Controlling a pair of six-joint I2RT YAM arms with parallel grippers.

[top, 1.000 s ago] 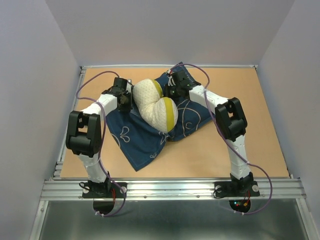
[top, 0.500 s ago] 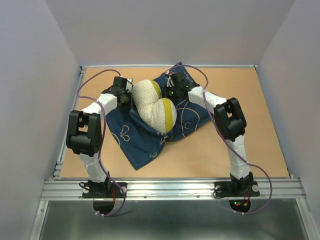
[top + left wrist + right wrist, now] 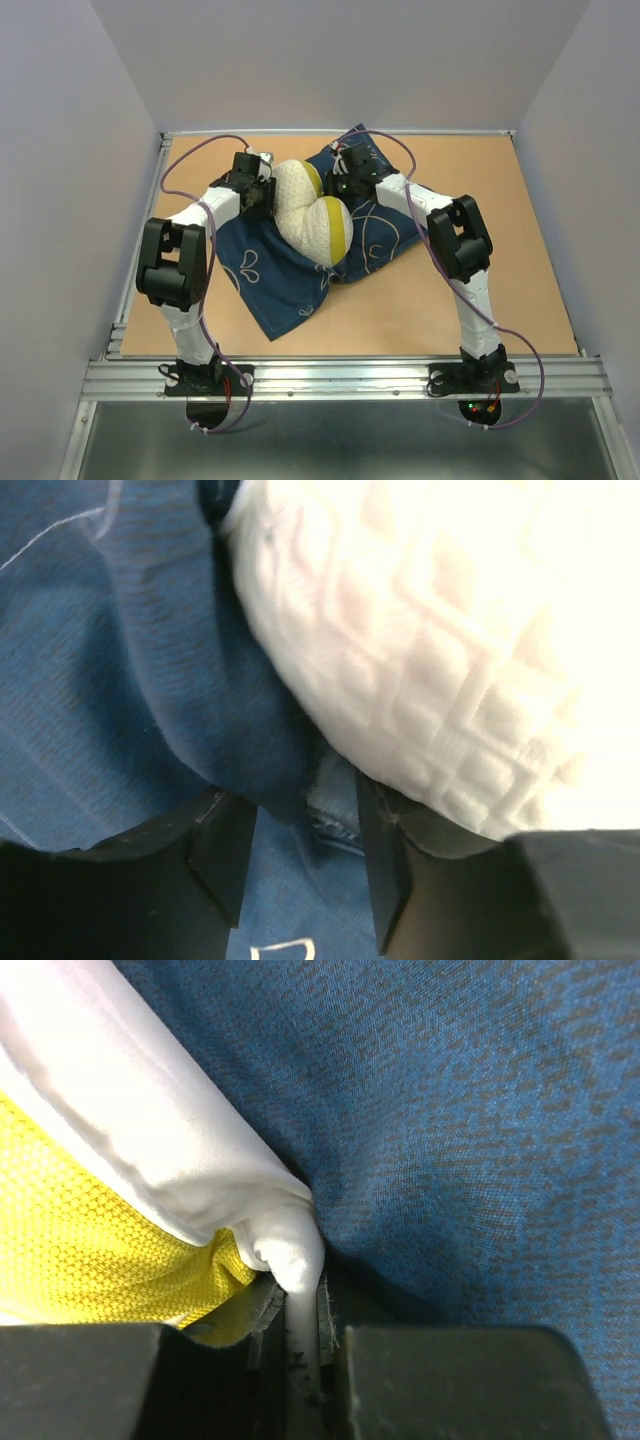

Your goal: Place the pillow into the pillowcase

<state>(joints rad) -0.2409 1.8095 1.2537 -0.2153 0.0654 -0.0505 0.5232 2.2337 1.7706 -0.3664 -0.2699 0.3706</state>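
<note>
The white pillow (image 3: pixel 310 215) with its yellow band lies bent double on top of the navy pillowcase (image 3: pixel 280 270), which is spread over the table's middle. My left gripper (image 3: pixel 262 190) sits at the pillow's left side. In the left wrist view that gripper (image 3: pixel 300 865) stands open, a fold of the pillowcase (image 3: pixel 130 680) lies loose between its fingers (image 3: pixel 225 855), and the quilted pillow (image 3: pixel 430 650) bulges over the right one. My right gripper (image 3: pixel 338 180) is at the pillow's far right end. In the right wrist view it (image 3: pixel 303 1345) is shut on a white corner of the pillow (image 3: pixel 150 1140), with pillowcase cloth (image 3: pixel 470 1120) beside it.
The orange-brown table (image 3: pixel 490 250) is boxed in by grey walls on three sides. An aluminium rail (image 3: pixel 340 378) runs along the near edge, where both arm bases are bolted. Purple cables loop over each arm.
My left gripper's jaws have opened and let go of the pillowcase cloth, and the left arm has shifted slightly towards the pillow. The right gripper keeps its hold.
</note>
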